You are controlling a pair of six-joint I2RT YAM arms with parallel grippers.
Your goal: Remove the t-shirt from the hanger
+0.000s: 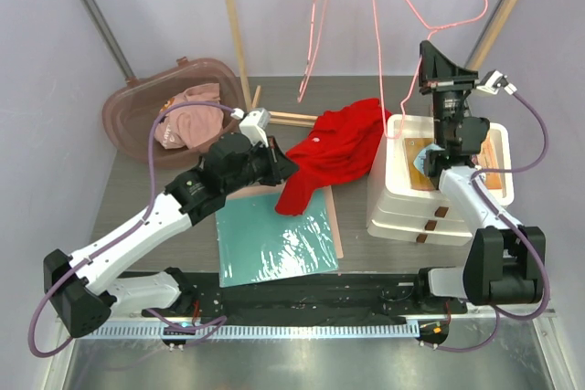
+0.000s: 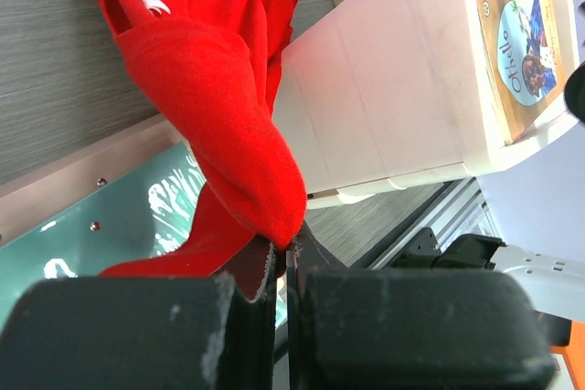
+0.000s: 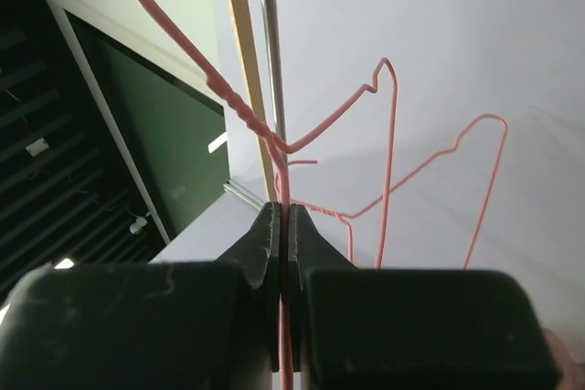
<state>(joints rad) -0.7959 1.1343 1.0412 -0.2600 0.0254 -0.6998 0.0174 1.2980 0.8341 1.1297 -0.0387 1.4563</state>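
Nearest, the left gripper (image 2: pixel 285 258) has its fingers pressed together on a fold of the red t-shirt (image 2: pixel 219 89), the pinch sitting right at the fingertips on the cloth's lowest hanging lobe. From that pinch the shirt runs up and away from the fingers in one long bunched band. A green mat (image 2: pixel 55 244) lies just under and to one side of the pinch, and a white box (image 2: pixel 384 89) stands close on the other side, the cloth brushing along its wall. Farther out, the right gripper (image 3: pixel 283 235) is raised, its fingers squeezed shut on the thin pink wire of a hanger (image 3: pixel 239 107). The wire passes straight between the tips and climbs away from them to the twisted neck. Beyond it hang other bare pink hangers. In the overhead view the shirt's far end lies near the lower wire of the held hanger, over the box's edge; whether any cloth is threaded on it cannot be told. The left arm is the nearer to the shirt, so the likely move is drawing the cloth along its long axis, away from the right fingers.
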